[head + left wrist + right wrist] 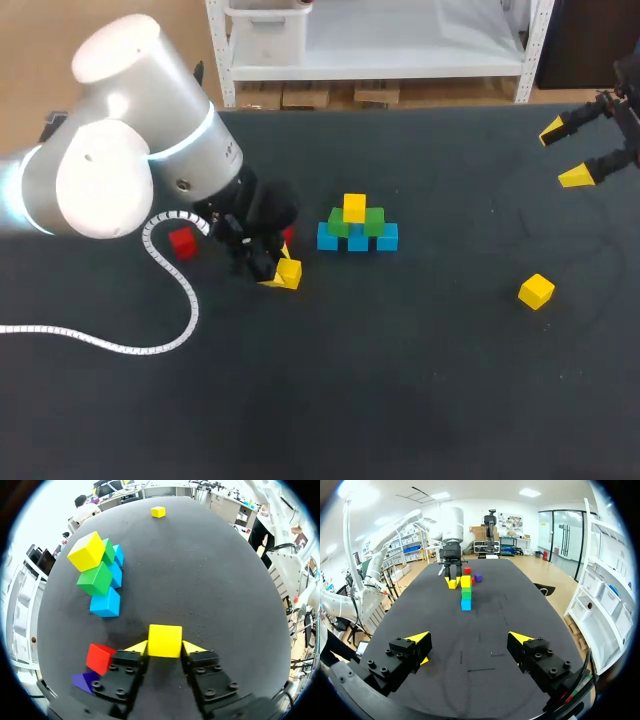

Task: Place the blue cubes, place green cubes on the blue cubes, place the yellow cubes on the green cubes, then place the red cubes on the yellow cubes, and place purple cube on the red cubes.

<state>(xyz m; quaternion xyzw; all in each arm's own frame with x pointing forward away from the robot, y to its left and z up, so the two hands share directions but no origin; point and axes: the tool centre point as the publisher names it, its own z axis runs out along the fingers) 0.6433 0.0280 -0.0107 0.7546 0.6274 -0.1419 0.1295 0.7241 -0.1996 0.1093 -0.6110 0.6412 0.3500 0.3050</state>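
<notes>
Loose yellow cube nearest, on right of desk. Left gripper low over desk, jaws clamped on held yellow cube; red cube and purple cube just beside. Beyond: row of blue cubes, green cubes on them, top yellow cube above. Right gripper far right, jaws apart.

Matt black table — smooth, plastic-looking yellow cube, glossy white left arm
</notes>
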